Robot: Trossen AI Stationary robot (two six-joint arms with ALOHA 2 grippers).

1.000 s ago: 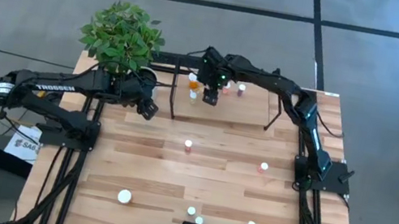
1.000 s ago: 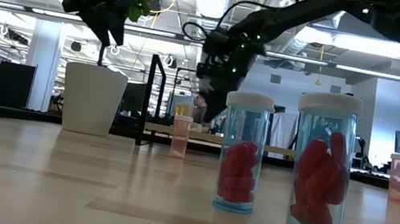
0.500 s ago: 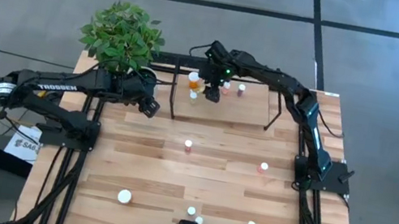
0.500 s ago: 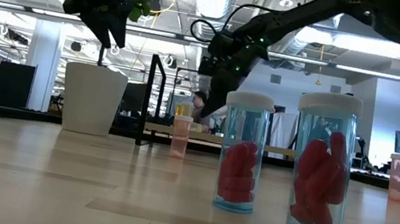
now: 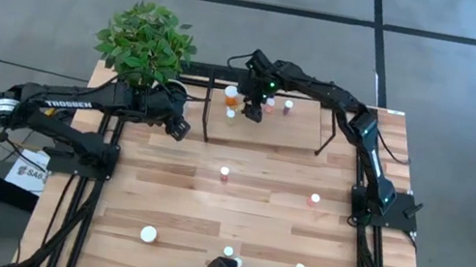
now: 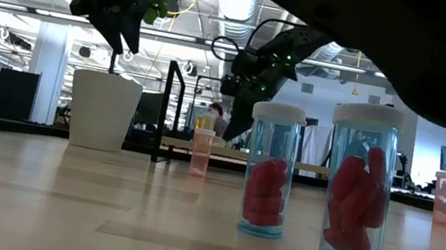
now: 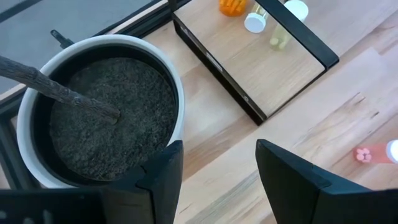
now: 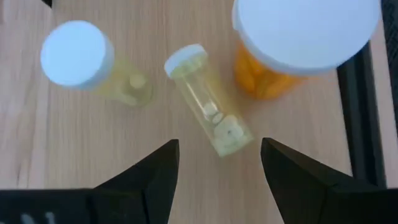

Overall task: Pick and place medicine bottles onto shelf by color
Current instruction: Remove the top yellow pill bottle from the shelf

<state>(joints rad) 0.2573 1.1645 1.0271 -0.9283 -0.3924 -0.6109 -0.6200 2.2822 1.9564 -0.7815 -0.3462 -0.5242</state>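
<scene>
Your right pincer (image 8: 214, 171) hovers, jaws apart, over a pale bottle (image 8: 208, 117) on the shelf (image 8: 93, 155); next, grasp it.

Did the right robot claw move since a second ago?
Yes. The right gripper slid a little along the shelf toward the orange bottle and the shelf's far edge.

A leafy plant (image 5: 145, 42) (in a white pot (image 6: 103, 110)) occupies the table's corner.
</scene>
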